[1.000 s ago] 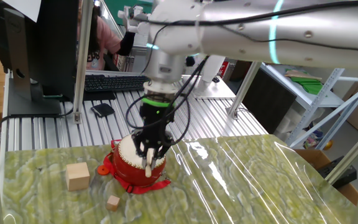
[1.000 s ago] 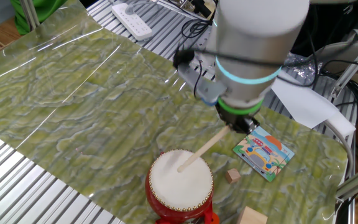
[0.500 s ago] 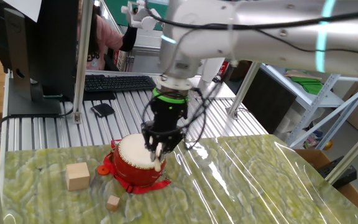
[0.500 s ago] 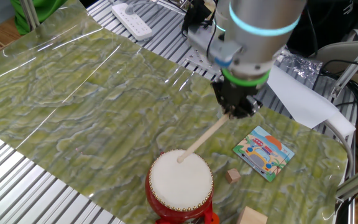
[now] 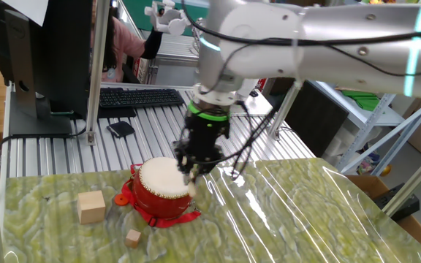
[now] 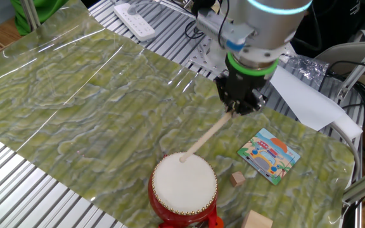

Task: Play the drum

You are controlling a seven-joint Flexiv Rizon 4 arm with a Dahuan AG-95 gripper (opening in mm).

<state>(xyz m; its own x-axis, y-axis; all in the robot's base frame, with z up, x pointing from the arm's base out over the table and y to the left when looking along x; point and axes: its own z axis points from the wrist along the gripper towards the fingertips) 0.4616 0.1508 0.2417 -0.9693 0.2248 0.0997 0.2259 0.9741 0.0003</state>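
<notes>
The drum is small, round and red with a cream-white head, and stands on a red ribbon base on the green patterned table. My gripper hangs beside and above the drum's far edge, shut on a thin wooden stick. The stick slants down from the fingers and its tip hovers above the rim-side part of the drum head.
A larger wooden cube and a small one lie left of the drum. A picture card and a small cube lie near it in the other fixed view. A keyboard sits behind on the metal slats.
The arm has swung away from the drum's middle toward its far edge. The stick's tip has moved up and across through the air.
</notes>
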